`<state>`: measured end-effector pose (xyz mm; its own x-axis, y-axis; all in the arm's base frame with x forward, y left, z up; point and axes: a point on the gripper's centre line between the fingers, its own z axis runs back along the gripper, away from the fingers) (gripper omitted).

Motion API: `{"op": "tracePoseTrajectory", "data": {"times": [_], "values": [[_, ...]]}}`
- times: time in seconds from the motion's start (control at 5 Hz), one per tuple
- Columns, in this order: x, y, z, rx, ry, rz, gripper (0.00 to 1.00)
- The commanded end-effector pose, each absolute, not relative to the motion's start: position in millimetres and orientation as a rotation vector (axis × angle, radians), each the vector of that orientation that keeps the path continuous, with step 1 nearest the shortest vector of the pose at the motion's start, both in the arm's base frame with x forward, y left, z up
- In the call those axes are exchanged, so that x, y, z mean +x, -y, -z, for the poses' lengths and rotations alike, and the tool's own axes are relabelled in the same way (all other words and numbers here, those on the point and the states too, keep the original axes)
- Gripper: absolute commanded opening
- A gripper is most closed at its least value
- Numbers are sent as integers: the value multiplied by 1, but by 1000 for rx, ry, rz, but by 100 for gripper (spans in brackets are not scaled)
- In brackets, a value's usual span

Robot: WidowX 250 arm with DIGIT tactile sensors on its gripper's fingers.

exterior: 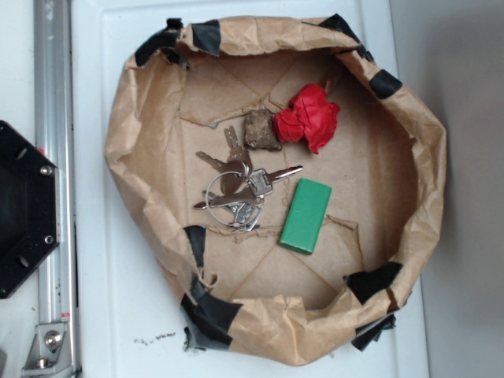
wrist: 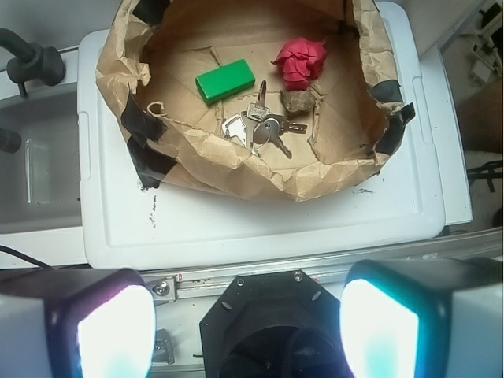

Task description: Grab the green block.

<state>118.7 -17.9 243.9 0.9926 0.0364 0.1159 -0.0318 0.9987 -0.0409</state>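
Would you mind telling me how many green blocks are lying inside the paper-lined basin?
1. The green block lies flat on the floor of the paper basin, beside the keys and apart from the red lump. The crumpled walls might hide small items.

Brown paper nest [exterior: 126,134], crumpled walls patched with black tape, set on a white lid [exterior: 102,47]. Landmark: bunch of keys [exterior: 236,193] on a ring, on the nest floor.
- Green block [exterior: 305,215]: flat, lying just right of the keys, apart from them.
- Brown rock-like chunk [exterior: 261,131]: just above the keys.
- Red crumpled lump [exterior: 309,116]: up and right of the keys, touching the chunk's right side.
- Black base plate [exterior: 24,209]: far left of the keys, outside the nest, beside a metal rail [exterior: 53,94].
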Motion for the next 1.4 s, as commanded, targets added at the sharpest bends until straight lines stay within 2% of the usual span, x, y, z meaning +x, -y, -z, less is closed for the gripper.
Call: {"op": "tracePoseTrajectory", "data": {"times": [0.0, 0.2, 0.4, 0.6, 0.8, 1.0, 1.2], "values": [[119, 18, -244, -39, 117, -34, 100], [169, 13, -197, -51, 64, -287, 100], [218, 9, -170, -56, 111, -536, 100], [250, 5, -147, -48, 117, -780, 100], [282, 5, -105, -51, 96, -956, 100], [295, 10, -75, -51, 60, -1016, 100], [295, 20, -46, -66, 11, -1074, 100]]}}
